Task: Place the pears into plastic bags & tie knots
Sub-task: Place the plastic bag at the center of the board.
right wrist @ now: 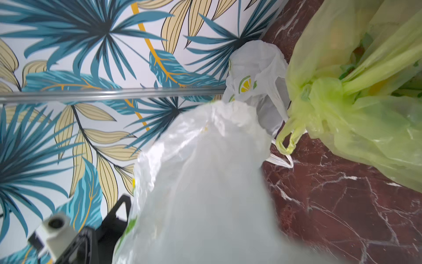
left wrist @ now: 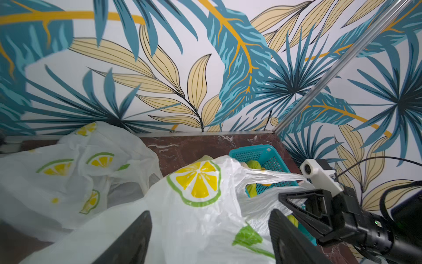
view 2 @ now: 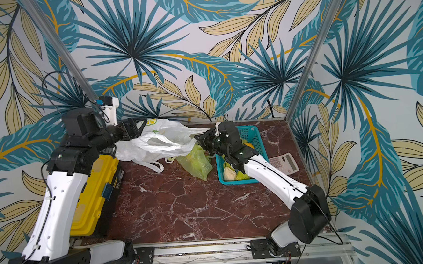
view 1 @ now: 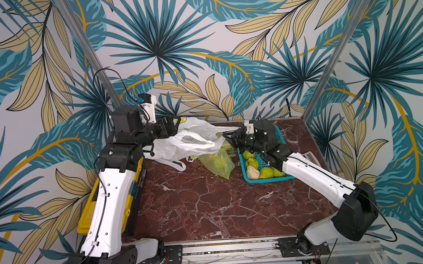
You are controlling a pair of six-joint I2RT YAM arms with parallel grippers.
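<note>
Right hand (view 1: 234, 137): clamped on the stretched loop handle of the white lemon-slice bag (view 1: 193, 138).
Left hand (view 1: 173, 126): fingers (left wrist: 127, 240) spread wide, bag film between them but not pinched, nothing held.
In both top views the bag sits at 11 o'clock on the worktop (view 1: 210, 208). Its mouth's long axis runs 9-to-3 between the two hands.
The bag lies at 9 o'clock from the right hand and 3 o'clock from the left.
Pears (view 1: 265, 172) are in the teal basket (view 1: 281, 133), at 5 o'clock from the right hand. That arm is nearer to them but busy.
Likely next: the left hand takes the opposite rim.
A second white bag (left wrist: 57, 171) lies behind.
The yellow-green bag (view 1: 217, 162) already has its knot (right wrist: 319, 96).
Writing: none legible on the bags, only lemon prints. Calculator (view 2: 284, 163) keys and yellow case (view 2: 96, 195) label are too small to read.
</note>
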